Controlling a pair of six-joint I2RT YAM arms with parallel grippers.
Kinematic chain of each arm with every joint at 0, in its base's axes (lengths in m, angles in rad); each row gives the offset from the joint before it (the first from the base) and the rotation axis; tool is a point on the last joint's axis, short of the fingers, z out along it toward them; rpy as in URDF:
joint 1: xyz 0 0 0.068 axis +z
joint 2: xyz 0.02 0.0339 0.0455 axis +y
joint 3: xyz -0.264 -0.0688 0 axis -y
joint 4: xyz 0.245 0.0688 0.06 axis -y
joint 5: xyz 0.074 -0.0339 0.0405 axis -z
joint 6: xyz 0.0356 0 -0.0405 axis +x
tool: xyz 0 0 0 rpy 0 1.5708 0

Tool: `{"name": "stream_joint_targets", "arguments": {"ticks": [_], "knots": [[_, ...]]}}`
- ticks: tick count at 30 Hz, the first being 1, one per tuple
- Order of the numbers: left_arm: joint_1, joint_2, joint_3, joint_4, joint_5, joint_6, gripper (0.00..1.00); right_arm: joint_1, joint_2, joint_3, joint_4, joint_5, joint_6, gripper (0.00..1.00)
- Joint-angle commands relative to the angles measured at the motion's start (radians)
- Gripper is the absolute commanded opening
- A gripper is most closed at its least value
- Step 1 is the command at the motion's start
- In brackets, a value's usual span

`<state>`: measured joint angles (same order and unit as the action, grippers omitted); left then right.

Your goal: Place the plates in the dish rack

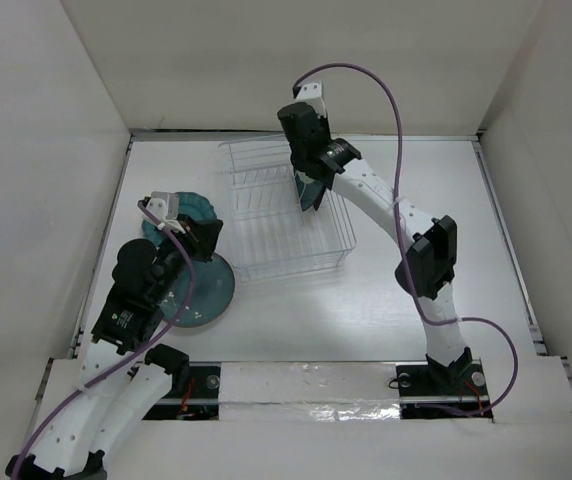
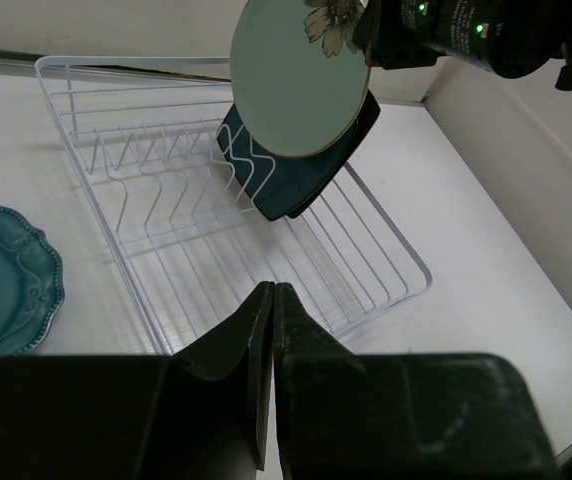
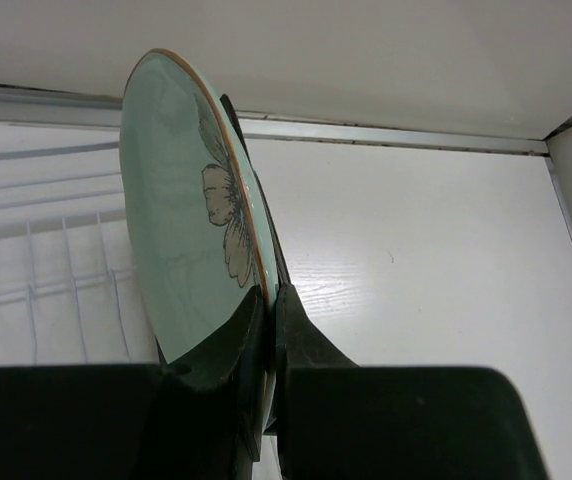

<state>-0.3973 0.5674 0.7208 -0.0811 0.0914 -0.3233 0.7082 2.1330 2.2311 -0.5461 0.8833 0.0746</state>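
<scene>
The dish rack (image 2: 116, 60) looks like white-coated wire; above it the pale green plate (image 3: 181, 230) is smooth and glazed; beneath it the table (image 3: 416, 260) is matt white.

pale green round plate (image 3: 171, 200) with grey-beige flower and thin amber rim, dark teal square plate (image 2: 266, 180) mid-frame, scalloped teal plate (image 2: 6, 280) at left edge, grey-teal round plate (image 1: 214, 290) lower left, white wire rack (image 2: 146, 190), white table (image 2: 486, 260), black left fingers (image 2: 228, 345), purple cables (image 1: 398, 110)
</scene>
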Motion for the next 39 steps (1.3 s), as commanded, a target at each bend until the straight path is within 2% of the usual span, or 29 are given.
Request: {"name": "stream_joint_targets", "arguments": {"ticks": [1, 12, 20, 23, 24, 30, 32, 39], "knots": [[0.003, -0.008, 0.043, 0.017, -0.012, -0.007, 0.0, 0.019, 0.001, 0.055, 0.129, 0.039, 0.007, 0.0], [0.003, -0.003, 0.045, 0.011, -0.032, -0.003, 0.0, 0.051, 0.102, 0.064, 0.107, 0.052, 0.011, 0.0], [0.003, 0.008, 0.045, 0.012, -0.042, -0.003, 0.0, 0.07, 0.105, -0.004, 0.124, 0.033, 0.053, 0.01], [0.003, 0.015, 0.046, 0.015, -0.051, -0.005, 0.01, 0.07, 0.085, -0.03, 0.132, 0.022, 0.06, 0.12], [0.003, 0.019, 0.048, 0.014, -0.051, -0.005, 0.01, 0.07, 0.079, -0.045, 0.135, 0.017, 0.065, 0.19], [0.003, 0.026, 0.049, 0.014, -0.062, -0.005, 0.04, 0.07, -0.02, -0.132, 0.179, -0.05, 0.094, 0.31], [0.003, 0.029, 0.051, 0.009, -0.062, -0.005, 0.04, 0.07, -0.044, -0.159, 0.184, -0.067, 0.103, 0.31], [0.003, 0.028, 0.049, 0.01, -0.062, -0.007, 0.06, 0.1, -0.166, -0.211, 0.212, -0.141, 0.109, 0.56]]}}
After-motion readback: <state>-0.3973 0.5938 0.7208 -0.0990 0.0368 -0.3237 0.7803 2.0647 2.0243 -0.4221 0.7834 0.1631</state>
